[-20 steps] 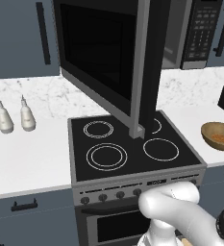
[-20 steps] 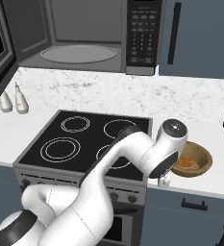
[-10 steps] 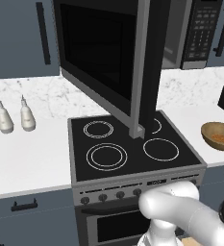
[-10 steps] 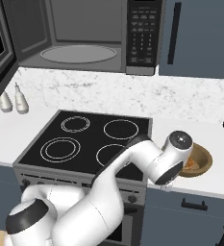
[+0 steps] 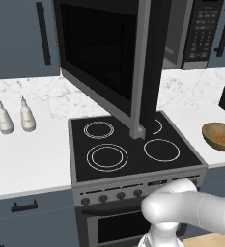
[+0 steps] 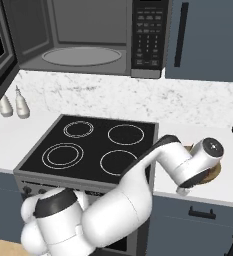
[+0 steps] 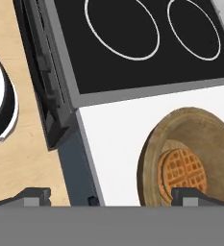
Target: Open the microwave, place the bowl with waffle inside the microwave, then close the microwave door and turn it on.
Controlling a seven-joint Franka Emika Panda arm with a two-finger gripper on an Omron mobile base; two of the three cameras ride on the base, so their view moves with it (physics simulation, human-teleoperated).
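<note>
White counter (image 7: 118,139) at the lower centre of the hand view, and there's the gripper (image 7: 111,196), jaws spread wide and holding nothing. One tip sits over the bowl (image 7: 192,158) at lower right, where a waffle (image 7: 183,173) shows clearly. Beyond, the black stove (image 5: 128,149). Left base view shows the microwave door (image 5: 104,53) swung open; right base view shows the microwave (image 6: 88,35) cavity, upper left.

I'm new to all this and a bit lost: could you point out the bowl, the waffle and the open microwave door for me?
bowl (image 7: 154,144): hand view, on its brown left rim.
waffle (image 7: 183,172): hand view, middle of its grid.
microwave door (image 5: 97,48): left base view, on the dark window.
</note>
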